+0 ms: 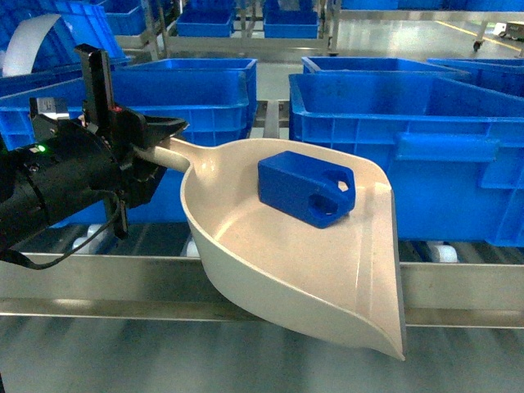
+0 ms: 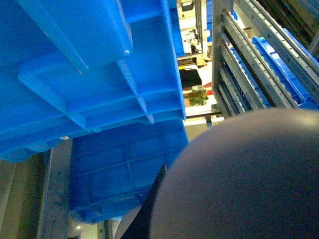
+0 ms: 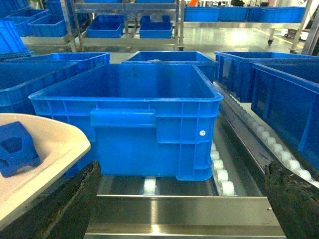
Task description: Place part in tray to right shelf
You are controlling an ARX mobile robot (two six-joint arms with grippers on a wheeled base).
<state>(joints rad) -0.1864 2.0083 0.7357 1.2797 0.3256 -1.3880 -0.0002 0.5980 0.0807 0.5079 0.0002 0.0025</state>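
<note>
Head: left pincer [image 1: 151, 143] clamps the handle of the cream plastic dustpan-shaped tray [image 1: 246, 246]; small bright-blue plastic block part [image 1: 307, 187] sits inside. Keep it level while swinging right.
Left wrist: crates, rails, the tray's handle up close.
Right wrist: right pincer [image 3: 182, 199] wide, empty, facing the stainless roller shelf [image 3: 224, 184].

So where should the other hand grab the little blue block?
Best guess: pinch the blue block across its flat side faces, coming from above. It lies loose in the open-topped scoop, lugs toward the lip. The scoop's walls would likely block a sideways reach.

Steel roller shelf [image 3: 184, 211] carries big blue crates [image 3: 149, 119] on white rollers [image 3: 219, 174].
</note>
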